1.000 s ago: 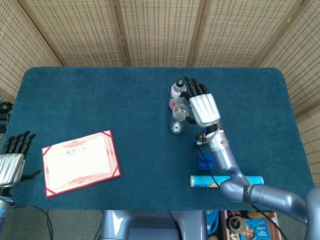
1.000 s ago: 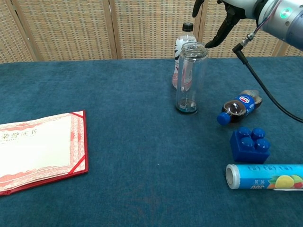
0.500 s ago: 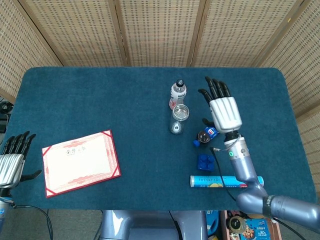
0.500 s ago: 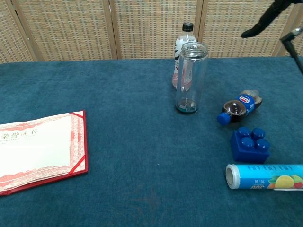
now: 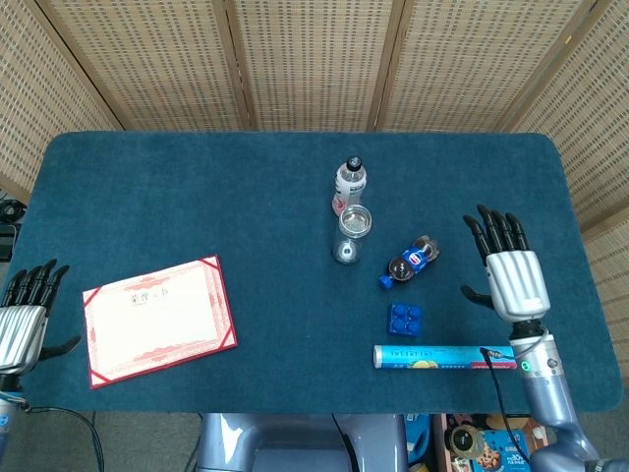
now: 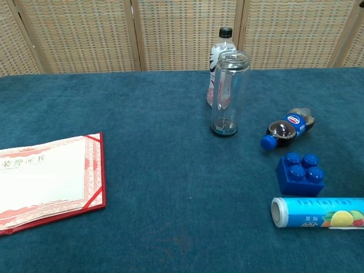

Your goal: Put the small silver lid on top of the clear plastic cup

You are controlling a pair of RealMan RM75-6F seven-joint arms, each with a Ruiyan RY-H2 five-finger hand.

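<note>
The surface [image 5: 197,187] is deep teal. The cup [image 6: 230,94] is clear with a silvery rim. The bottle [image 6: 219,62] behind it is clear with a black cap and a white-and-pink label. The cola bottle [image 6: 288,127] is dark with a blue cap and blue label. The brick [image 6: 300,173] is blue. The tube [image 6: 317,212] is light blue with yellow fruit printed on it. The certificate [image 5: 157,320] is cream, edged in red. Each robot hand [image 5: 509,270] [image 5: 22,320] is silver with black fingers.

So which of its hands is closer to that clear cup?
The right hand. It hovers open past the cola bottle, off to one side of the cup. The left hand sits at the table's far opposite edge, beyond the red certificate.
</note>
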